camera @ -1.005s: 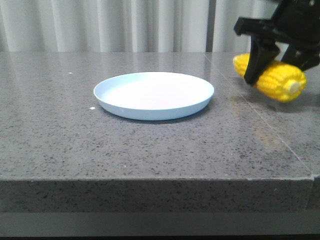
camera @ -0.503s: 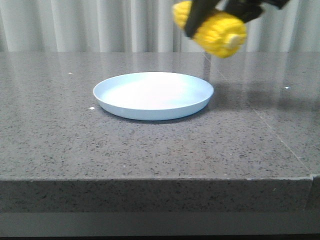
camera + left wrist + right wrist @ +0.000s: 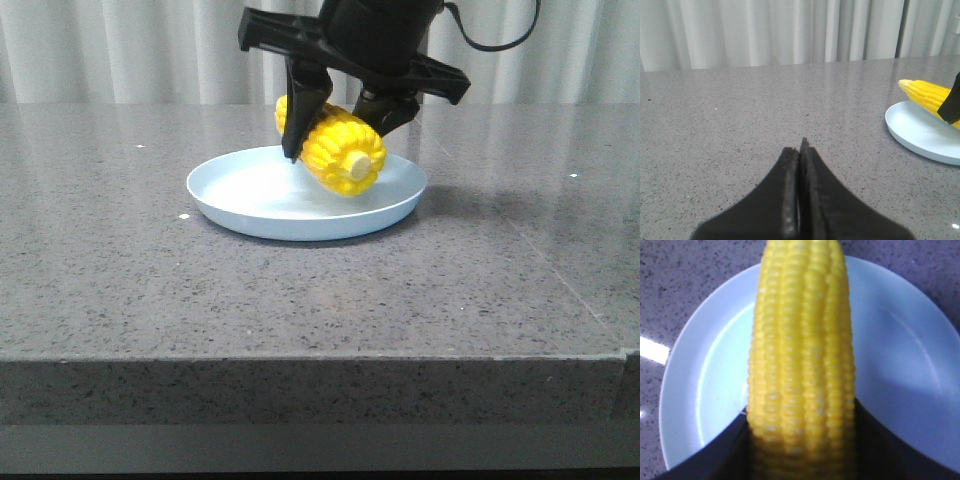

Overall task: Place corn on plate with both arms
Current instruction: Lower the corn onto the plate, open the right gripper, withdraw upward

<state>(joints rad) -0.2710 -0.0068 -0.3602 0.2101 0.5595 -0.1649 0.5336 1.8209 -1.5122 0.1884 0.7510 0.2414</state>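
Note:
The yellow corn (image 3: 335, 150) hangs tilted just above the pale blue plate (image 3: 240, 205), pale stub end toward the camera. My right gripper (image 3: 335, 135) is shut on the corn, one black finger on each side. In the right wrist view the corn (image 3: 802, 355) runs between the fingers over the plate (image 3: 905, 365). In the left wrist view my left gripper (image 3: 800, 147) is shut and empty, low over the table well short of the plate (image 3: 920, 135), where the corn's tip (image 3: 925, 95) shows. The left arm is out of the front view.
The plate sits on a grey speckled stone table (image 3: 150, 290) with its front edge near the camera. A seam (image 3: 545, 255) runs through the tabletop at the right. White curtains (image 3: 150, 50) hang behind.
My right gripper carried the corn from the table's right side up and leftward, then down over the plate. The plate stayed put.

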